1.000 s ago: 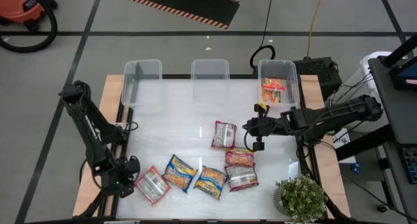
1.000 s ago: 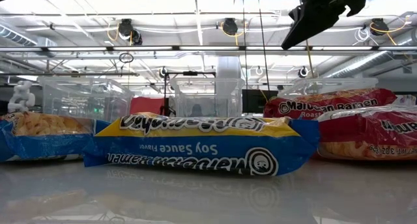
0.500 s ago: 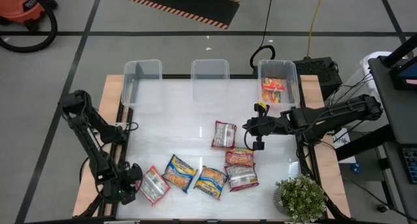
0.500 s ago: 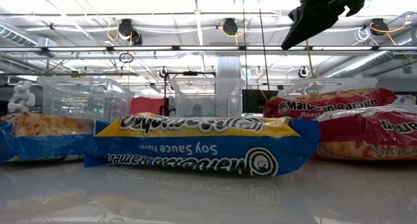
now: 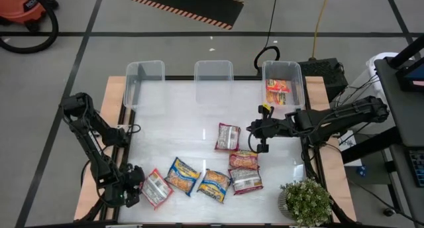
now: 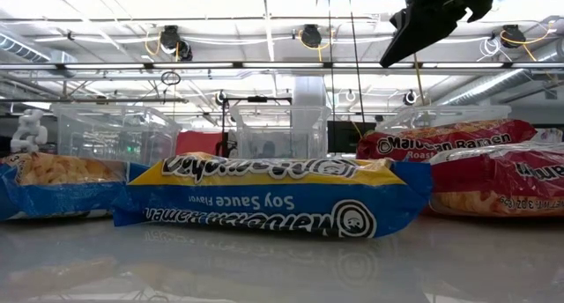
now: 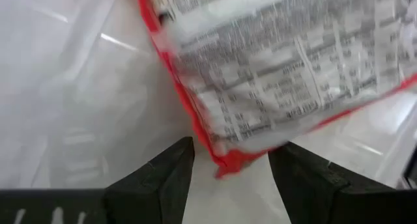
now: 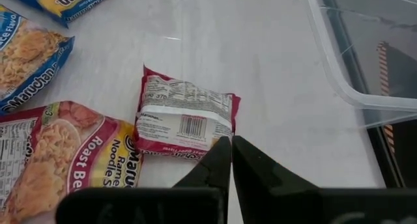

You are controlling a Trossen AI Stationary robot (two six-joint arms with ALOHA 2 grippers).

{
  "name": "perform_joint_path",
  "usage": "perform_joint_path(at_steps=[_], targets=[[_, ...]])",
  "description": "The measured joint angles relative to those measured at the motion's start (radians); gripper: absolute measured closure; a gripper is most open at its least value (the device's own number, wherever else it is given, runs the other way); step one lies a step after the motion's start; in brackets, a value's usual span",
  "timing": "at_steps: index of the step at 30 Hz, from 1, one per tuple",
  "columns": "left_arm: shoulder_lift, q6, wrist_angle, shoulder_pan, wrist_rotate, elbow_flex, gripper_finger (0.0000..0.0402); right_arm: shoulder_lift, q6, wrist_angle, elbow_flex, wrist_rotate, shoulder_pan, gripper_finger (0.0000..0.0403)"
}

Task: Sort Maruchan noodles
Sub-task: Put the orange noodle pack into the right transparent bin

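Note:
Several Maruchan packets lie flat on the white table. A white-backed, red-edged packet (image 5: 156, 187) is nearest the left arm. Two blue-and-yellow packets (image 5: 182, 175) (image 5: 213, 185) lie beside it. An orange-red packet (image 5: 243, 160) and two maroon ones (image 5: 227, 136) (image 5: 246, 180) lie to the right. My left gripper (image 5: 131, 189) is low and open. Its fingers (image 7: 163, 178) stand on either side of the red-edged packet's corner (image 7: 225, 167) with a gap showing. My right gripper (image 8: 230, 142) is shut and hovers above the table beside the maroon packet (image 8: 186, 116).
Three clear bins stand along the far edge (image 5: 144, 72) (image 5: 213, 72) (image 5: 283, 79). The right bin holds an orange-red packet (image 5: 278, 92). A potted plant (image 5: 306, 201) sits at the near right corner. Bare table lies between the packets and the bins.
My left arm has folded lower, and its gripper has sunk and shifted slightly toward the near edge, beside the red-edged packet. The right arm and all packets have stayed where they were.

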Motion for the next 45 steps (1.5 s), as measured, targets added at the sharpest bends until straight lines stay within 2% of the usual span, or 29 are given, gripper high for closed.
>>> perform_joint_path(at_steps=[4, 12, 17, 21, 23, 27, 31, 35, 38, 45], targets=[[0.001, 0.009, -0.015, 0.001, -0.024, -0.001, 0.0227, 0.0, 0.006, 0.0, 0.0, -0.01, 0.0, 0.0392], [0.001, 0.083, -0.03, 0.001, -0.03, -0.003, 0.0339, 0.0, -0.002, 0.0, 0.0, -0.02, 0.0, 0.0392], [0.003, 0.089, -0.029, 0.011, -0.077, -0.005, 0.0386, 0.0, -0.001, 0.014, 0.0, -0.021, 0.0, 0.0392], [-0.006, 0.13, -0.039, 0.038, -0.072, -0.004, 0.0394, 0.0, -0.004, 0.037, 0.0, -0.021, 0.0, 0.0392], [-0.015, 0.153, -0.095, 0.062, -0.072, 0.007, 0.0395, 0.0, -0.01, 0.05, 0.0, -0.021, 0.0, 0.0392], [-0.042, 0.202, -0.27, 0.116, -0.093, 0.059, 0.0397, 0.0, -0.026, 0.093, 0.0, -0.021, 0.0, 0.0392], [-0.069, 0.243, -0.52, 0.17, -0.126, 0.146, 0.0398, -0.001, -0.046, 0.241, -0.042, -0.021, 0.0, 0.0392], [-0.088, 0.262, -0.763, 0.226, -0.228, 0.258, 0.0399, -0.001, -0.062, 0.439, -0.097, 0.018, 0.0, 0.0391], [-0.09, 0.298, -0.883, 0.271, -0.363, 0.338, 0.0399, -0.001, -0.054, 0.537, -0.111, 0.069, 0.0, 0.0383], [-0.09, 0.526, -0.932, 0.437, -0.635, 0.447, 0.0399, 0.031, -0.008, 0.69, -0.112, 0.087, 0.002, 0.0325]])
